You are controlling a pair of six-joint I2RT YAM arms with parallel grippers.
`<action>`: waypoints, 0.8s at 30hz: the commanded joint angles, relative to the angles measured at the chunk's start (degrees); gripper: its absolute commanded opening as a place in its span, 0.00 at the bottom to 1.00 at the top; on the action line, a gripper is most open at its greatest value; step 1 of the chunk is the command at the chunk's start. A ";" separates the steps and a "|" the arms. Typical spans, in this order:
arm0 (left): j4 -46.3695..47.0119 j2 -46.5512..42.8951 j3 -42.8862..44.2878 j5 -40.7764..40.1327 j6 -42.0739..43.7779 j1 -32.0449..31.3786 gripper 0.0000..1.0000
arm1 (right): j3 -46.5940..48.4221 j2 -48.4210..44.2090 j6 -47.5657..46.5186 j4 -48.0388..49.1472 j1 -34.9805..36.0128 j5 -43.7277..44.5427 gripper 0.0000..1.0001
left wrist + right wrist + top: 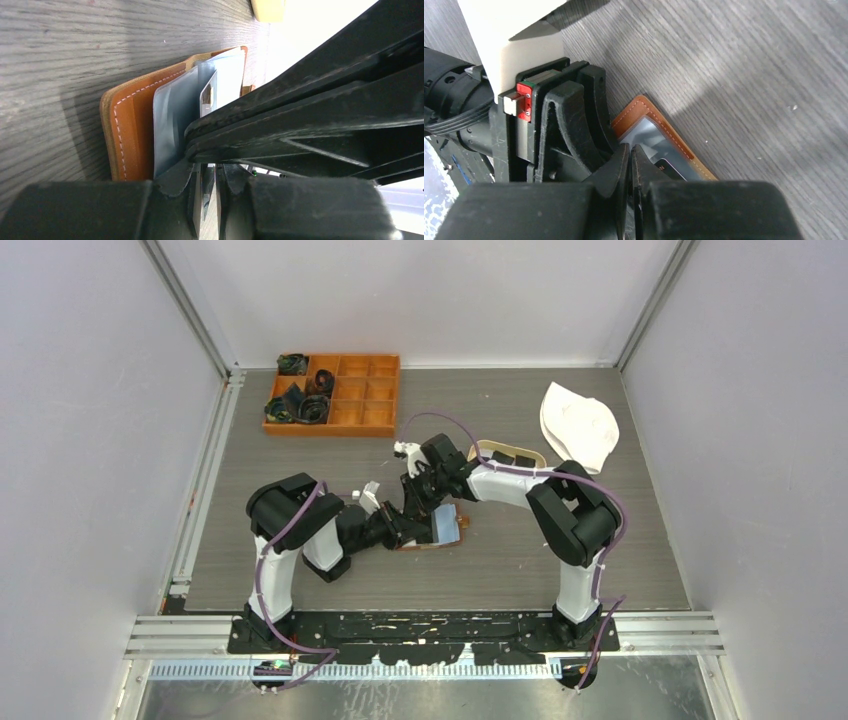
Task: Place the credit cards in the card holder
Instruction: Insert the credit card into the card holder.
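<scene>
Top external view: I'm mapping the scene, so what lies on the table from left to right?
Orange compartment box → card holder → tan tray → white folded object.

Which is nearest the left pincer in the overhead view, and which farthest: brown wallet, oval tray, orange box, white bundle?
1. the brown wallet, right at the tip of the left pincer.
2. the oval tray, back right, then the orange box, back left.
3. the white bundle, far back right.
</scene>
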 commanded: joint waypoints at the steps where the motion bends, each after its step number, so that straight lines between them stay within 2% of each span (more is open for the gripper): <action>1: -5.44 -0.30 -0.23 0.29 3.16 -0.35 0.16 | 3.19 0.02 -1.53 -3.64 0.51 0.86 0.11; 7: -6.14 -1.07 -0.70 0.03 3.71 -0.33 0.17 | 2.90 -2.09 -9.36 -8.62 0.38 6.70 0.09; 12: -6.19 -1.22 -0.78 -0.05 4.00 -0.28 0.20 | 1.58 -4.66 -12.33 -9.20 -0.04 8.67 0.09; 18: -6.10 -1.82 -0.94 0.05 4.16 -0.31 0.21 | 1.53 -7.96 -11.00 -8.17 -2.09 4.09 0.14; 22: -6.48 -2.61 -1.02 0.21 4.30 -0.29 0.21 | -0.89 -13.42 -11.59 -6.78 -5.69 -3.38 0.18; 24: -6.84 -3.00 -1.02 0.25 4.41 -0.29 0.20 | -2.28 -16.15 -15.75 -8.79 -7.30 -8.26 0.18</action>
